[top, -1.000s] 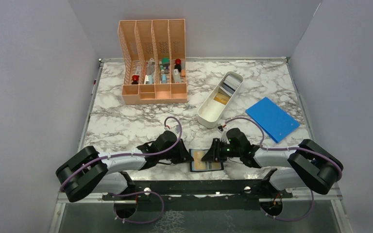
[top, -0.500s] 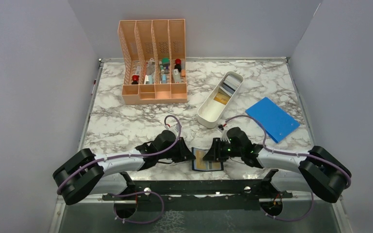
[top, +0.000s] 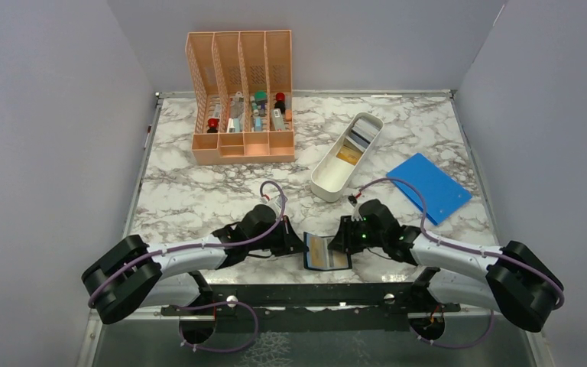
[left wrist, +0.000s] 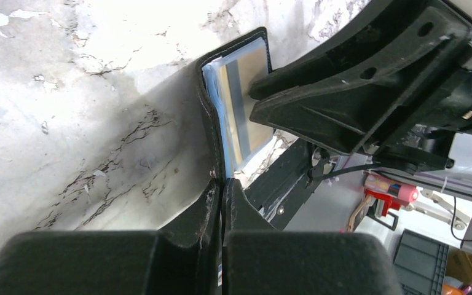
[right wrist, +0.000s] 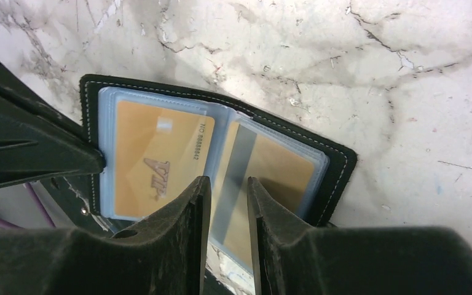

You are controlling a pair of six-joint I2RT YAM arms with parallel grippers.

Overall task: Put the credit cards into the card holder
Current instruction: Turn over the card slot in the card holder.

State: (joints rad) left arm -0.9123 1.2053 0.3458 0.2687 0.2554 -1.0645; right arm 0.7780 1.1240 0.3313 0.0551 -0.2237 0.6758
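Observed holder [top: 326, 252] open at near table [top: 199, 199] edge, left gripper [left wrist: 222, 184] pinched shut on its left cover. Noted right gripper [right wrist: 228, 184] part-open over the fold, nothing visibly gripped, gold card [right wrist: 153, 160] and striped card [right wrist: 270, 166] sleeved beneath. Farther back: more cards [top: 359, 138] in tray [top: 322, 183].

The black card holder [right wrist: 342, 165] lies open, two gold credit cards [right wrist: 153, 160] tucked inside its clear sleeves.
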